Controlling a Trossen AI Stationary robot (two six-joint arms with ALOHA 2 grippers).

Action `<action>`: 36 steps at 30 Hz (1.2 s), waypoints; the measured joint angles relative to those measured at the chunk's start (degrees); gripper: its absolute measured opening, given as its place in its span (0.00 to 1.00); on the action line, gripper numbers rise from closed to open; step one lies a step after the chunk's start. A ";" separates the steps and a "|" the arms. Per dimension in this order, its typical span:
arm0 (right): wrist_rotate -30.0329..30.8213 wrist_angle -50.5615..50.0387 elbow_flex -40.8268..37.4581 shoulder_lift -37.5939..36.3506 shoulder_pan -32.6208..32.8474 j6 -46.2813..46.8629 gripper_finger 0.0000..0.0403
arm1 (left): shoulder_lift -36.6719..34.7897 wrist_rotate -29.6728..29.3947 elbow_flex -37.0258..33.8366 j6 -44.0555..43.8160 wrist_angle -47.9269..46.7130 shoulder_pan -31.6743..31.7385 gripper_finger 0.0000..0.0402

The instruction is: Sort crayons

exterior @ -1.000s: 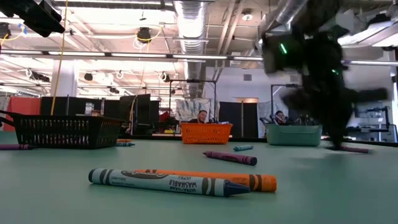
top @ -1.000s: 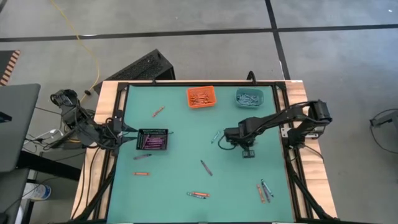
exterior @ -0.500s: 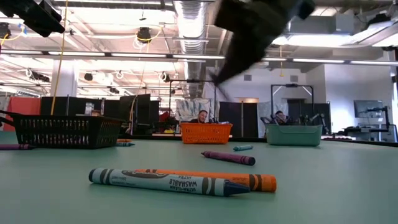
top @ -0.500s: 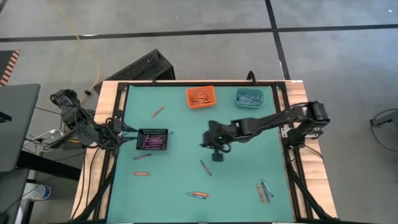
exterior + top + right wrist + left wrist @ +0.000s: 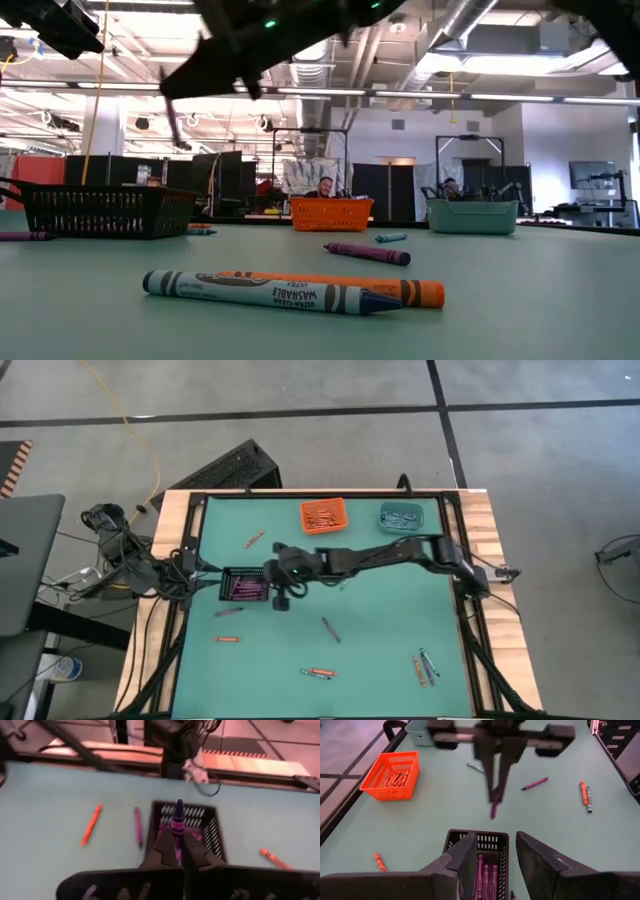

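Right gripper clenched on a purple crayon, poised beside or just over the black bin of purple crayons on the green tabletop; left gripper, fingers apart, empty, at the bin's other side.

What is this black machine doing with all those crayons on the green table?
It is a robot with two dark arms, and each arm ends in a two-finger tool. One picture looks down from above, one looks across the green table, and two come from cameras on the arms' wrists. The right tool is shut on a thin purple crayon, holding it near the black mesh basket where other purple crayons lie. The left tool waits open at the table's left edge. Loose crayons lie scattered about. An orange plastic basket and a teal plastic bin stand at the far side.
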 joint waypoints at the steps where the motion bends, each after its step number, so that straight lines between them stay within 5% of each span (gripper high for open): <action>1: -0.29 -0.14 2.08 1.60 -0.38 -0.01 0.00 | 0.00 0.00 0.00 0.00 -0.01 0.01 0.31; 8: -8.39 -0.52 11.68 10.50 -2.07 2.17 0.03 | 0.00 0.00 0.00 0.00 0.00 0.02 0.31; 21: -8.71 -2.57 13.89 12.15 -3.91 4.32 0.24 | 0.00 0.00 0.01 0.00 0.01 0.01 0.31; 28: -8.79 -23.00 13.90 4.05 -3.88 1.75 0.28 | 0.00 -0.02 0.02 0.00 0.02 0.01 0.31; 36: -8.79 -57.91 13.67 -5.82 1.20 3.64 0.28 | 0.00 -0.01 0.02 0.00 0.00 0.00 0.31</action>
